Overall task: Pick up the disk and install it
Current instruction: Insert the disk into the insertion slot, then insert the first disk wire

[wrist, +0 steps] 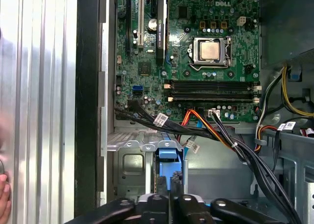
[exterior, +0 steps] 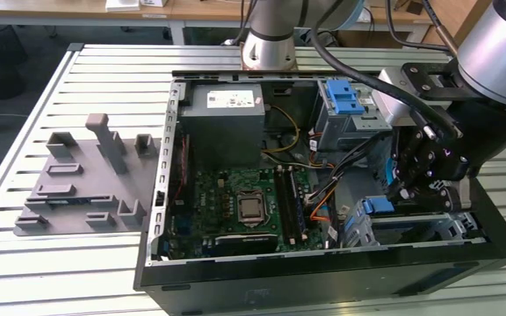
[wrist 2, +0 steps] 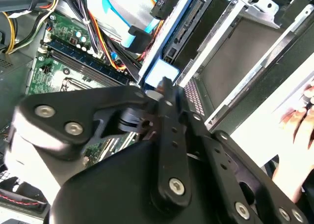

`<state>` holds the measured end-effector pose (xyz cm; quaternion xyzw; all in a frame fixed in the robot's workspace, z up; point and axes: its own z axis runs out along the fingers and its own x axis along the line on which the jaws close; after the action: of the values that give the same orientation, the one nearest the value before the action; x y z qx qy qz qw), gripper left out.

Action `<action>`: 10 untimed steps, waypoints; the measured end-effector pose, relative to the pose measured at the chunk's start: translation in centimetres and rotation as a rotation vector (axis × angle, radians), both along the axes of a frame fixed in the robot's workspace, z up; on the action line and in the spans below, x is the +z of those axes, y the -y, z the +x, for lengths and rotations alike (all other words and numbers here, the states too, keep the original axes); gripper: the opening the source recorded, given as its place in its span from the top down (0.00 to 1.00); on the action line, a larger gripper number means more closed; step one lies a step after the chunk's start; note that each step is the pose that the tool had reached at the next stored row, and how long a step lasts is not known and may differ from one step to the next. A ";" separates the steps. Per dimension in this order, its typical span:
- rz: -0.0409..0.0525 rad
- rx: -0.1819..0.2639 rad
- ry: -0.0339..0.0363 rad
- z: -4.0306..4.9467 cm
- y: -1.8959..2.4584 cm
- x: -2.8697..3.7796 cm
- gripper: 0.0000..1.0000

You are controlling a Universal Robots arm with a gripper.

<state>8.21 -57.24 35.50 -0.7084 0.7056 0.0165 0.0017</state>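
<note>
- Slatted metal table (exterior: 77,92) carries an open computer case (exterior: 323,276) in the exterior view; grey moulded fixture (exterior: 82,184) lies well away from the gripper (exterior: 408,192), on the far side of the case. Gripper hangs over the case corner by the drive cage (exterior: 429,227), blue frame of the disk (exterior: 378,205) just beside its tips. Grey power supply box (exterior: 226,122) and green motherboard (exterior: 235,204) sit further off, blue latch (exterior: 345,99) beyond the gripper.
- Second wrist view: black fingers (wrist 2: 169,116) pressed together, pinching the blue edge of the disk (wrist 2: 159,74), which stands on edge in the cage slot just ahead of the tips. Orange and blue cables (wrist 2: 122,32) run beside it. Part of a person's hand (wrist 2: 297,121) shows past the case wall.
- First wrist view: gripper (wrist: 169,197) closed on the blue frame (wrist: 169,172), disk upright inside the cage (wrist: 130,165); motherboard (wrist: 196,47) ahead.
</note>
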 end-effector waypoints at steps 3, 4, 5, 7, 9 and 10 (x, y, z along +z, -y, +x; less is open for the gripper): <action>0.0000 0.000 0.0000 0.00 0.00 0.00 0.89; 0.0000 0.000 0.0000 0.00 0.00 0.00 0.89; 0.0000 0.000 0.0000 0.00 0.00 -0.01 0.89; 0.0000 0.000 0.0000 0.00 0.00 -0.01 0.89; 0.0000 0.000 0.0000 0.00 0.00 -0.02 0.89; 0.0000 0.000 0.0000 0.00 0.00 -0.02 0.89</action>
<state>8.21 -57.24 35.48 -0.7084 0.7056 0.0165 0.0017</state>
